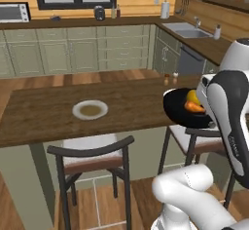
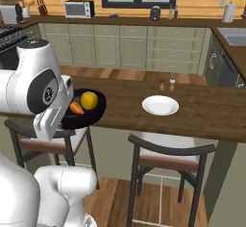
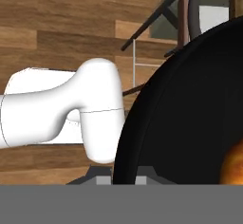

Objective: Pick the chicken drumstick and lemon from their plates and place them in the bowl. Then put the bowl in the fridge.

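**Robot hand grips a black bowl holding the lemon and drumstick**

The white arm holds a glossy black bowl [image 1: 182, 111] in the air at the near edge of a long wooden counter [image 1: 44, 114], above a dark-framed chair [image 2: 41, 142]. The hand [image 3: 124, 178] is clenched on the bowl's rim; in the hand view the rim runs between the two dark finger tips [image 3: 142, 175]. Inside the bowl lie a bright yellow lemon [image 2: 89, 100] and an orange-brown chicken drumstick [image 2: 76, 107], touching each other.

Two plates sit bare on the counter. The grey-rimmed plate [image 1: 90, 109] with a brownish centre lies well to one side of the bowl; the plain white plate [image 2: 160, 105] lies on the other side. Two small shakers [image 2: 166, 84] stand near the counter's far edge, beyond the white plate. A second chair [image 2: 168, 156] is tucked in below that plate.
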